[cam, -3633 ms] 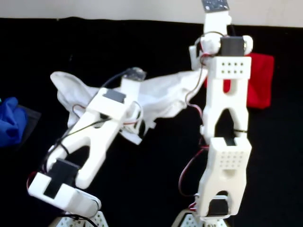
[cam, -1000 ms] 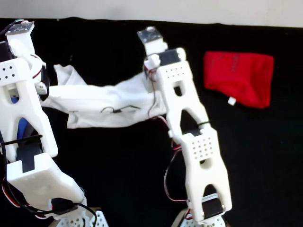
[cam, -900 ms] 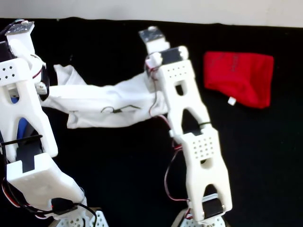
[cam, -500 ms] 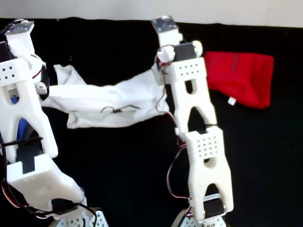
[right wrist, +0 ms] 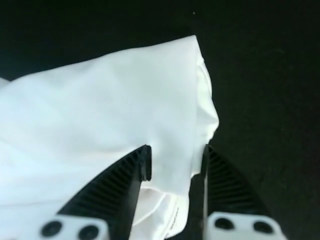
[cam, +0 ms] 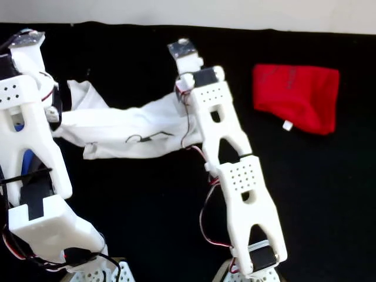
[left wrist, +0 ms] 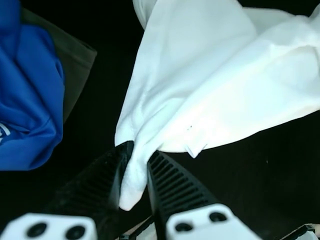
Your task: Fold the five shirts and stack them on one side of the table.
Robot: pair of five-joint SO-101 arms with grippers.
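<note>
A white shirt (cam: 129, 126) lies on the black table (cam: 147, 211), its left end lifted by my left gripper. My left gripper (cam: 56, 114) is shut on the shirt's left end; in the left wrist view the white shirt (left wrist: 210, 75) is pinched between the left gripper (left wrist: 136, 162) jaws. The right gripper (cam: 187, 111) is part open around the right end, and in the right wrist view white shirt cloth (right wrist: 100, 110) fills the gap of the right gripper (right wrist: 173, 162). A folded red shirt (cam: 296, 106) lies at the back right.
A blue shirt (left wrist: 25, 100) lies on a dark garment (left wrist: 75, 65) at the table's left edge, mostly behind the left arm (cam: 29, 147) in the high view. A pale wall (cam: 235, 14) borders the table at the back.
Since 3.6 s ago both arms shifted left, the left one with the white shirt. In the last second the right arm moved left, away from the red shirt.
</note>
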